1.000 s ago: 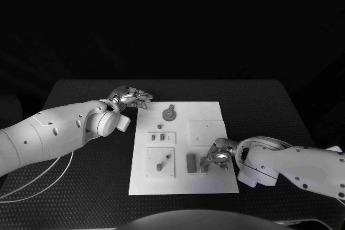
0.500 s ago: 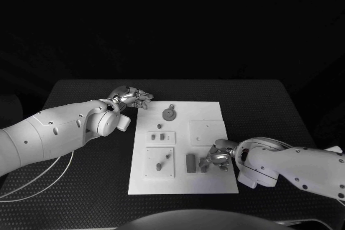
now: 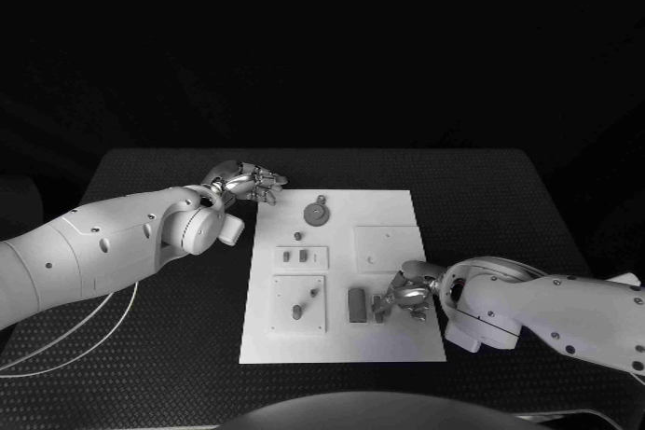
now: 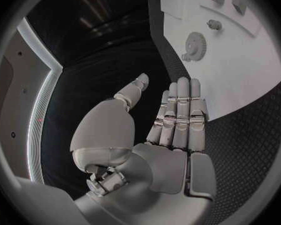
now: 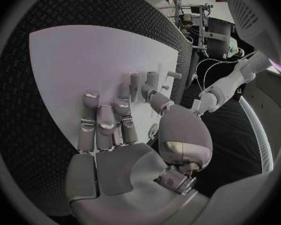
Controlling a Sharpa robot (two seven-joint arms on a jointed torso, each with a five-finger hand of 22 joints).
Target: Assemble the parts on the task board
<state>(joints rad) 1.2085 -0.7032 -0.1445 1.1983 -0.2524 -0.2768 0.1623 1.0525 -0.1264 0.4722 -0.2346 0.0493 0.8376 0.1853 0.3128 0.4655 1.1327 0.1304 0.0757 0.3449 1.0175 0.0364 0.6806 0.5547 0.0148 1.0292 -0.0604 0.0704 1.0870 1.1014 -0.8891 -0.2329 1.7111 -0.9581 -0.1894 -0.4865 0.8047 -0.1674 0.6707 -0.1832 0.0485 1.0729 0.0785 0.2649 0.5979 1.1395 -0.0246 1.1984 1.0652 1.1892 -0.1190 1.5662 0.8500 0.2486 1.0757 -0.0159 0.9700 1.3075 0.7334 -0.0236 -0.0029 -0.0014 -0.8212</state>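
On the black textured table, a white rectangular task board carrying small grey parts: a round toothed gear-like piece near the far edge, a small upright peg just before it, a dark rectangular block standing near the front. Left silver hand poised off the board's far left corner, above the table, fingers straight and side by side, thumb apart, holding nothing. Right silver hand low over the board just right of the dark block, fingers bent toward the surface; cannot tell whether anything is pinched.
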